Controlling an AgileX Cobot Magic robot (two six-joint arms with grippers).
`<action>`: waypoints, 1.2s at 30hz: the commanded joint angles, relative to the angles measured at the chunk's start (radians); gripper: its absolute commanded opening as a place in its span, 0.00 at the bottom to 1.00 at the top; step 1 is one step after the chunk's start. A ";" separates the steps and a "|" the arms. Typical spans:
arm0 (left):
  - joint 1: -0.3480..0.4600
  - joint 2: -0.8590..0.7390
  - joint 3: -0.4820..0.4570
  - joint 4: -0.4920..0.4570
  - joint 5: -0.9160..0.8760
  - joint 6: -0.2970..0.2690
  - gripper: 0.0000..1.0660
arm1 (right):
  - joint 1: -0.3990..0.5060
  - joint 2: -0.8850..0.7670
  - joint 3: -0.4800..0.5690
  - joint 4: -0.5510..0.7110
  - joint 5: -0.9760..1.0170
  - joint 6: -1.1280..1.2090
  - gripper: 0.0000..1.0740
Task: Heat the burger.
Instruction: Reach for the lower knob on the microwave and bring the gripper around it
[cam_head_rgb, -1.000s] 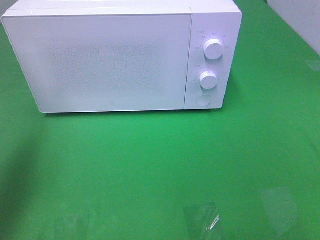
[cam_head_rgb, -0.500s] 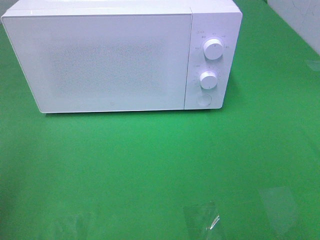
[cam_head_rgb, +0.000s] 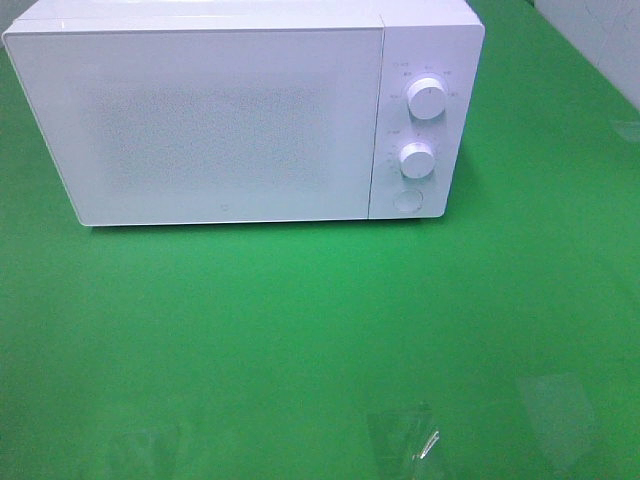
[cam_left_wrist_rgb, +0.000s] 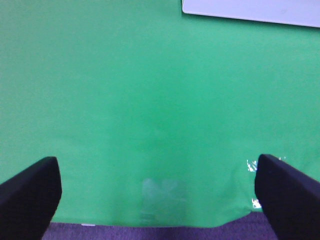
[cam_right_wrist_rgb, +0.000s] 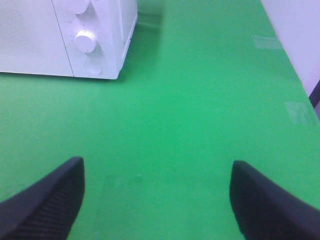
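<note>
Overhead, a green cloth covers the whole work surface and is the largest element in all 3 views. At its far side stands 1 white microwave, front face toward the camera. Its door is shut and shows a speckled, frosted window through which no interior detail can be made out. Right of the door is a narrow control panel carrying 2 round dials: the upper knob and, directly below it, the lower knob. A flat round button sits under both.

The left gripper is released, its 2 dark fingers spread wide over the near edge of the cloth. A corner of the microwave lies well beyond it.

The right gripper is likewise released, its ribbed black fingers parted above bare cloth. The microwave's dial side is ahead of it and apart.

Smallest are 2 clear glossy patches stuck to the cloth near the front edge.

The burger appears in none of the 3 views, so its place cannot be told.
</note>
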 joint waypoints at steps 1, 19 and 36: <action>0.002 -0.090 0.004 0.002 -0.016 0.004 0.94 | -0.007 -0.027 0.001 0.005 -0.011 0.004 0.71; 0.001 -0.295 0.004 0.001 -0.017 0.004 0.94 | -0.007 -0.027 0.001 0.005 -0.011 0.004 0.71; 0.001 -0.295 0.004 0.001 -0.017 0.004 0.94 | -0.007 -0.027 0.001 0.005 -0.011 0.004 0.71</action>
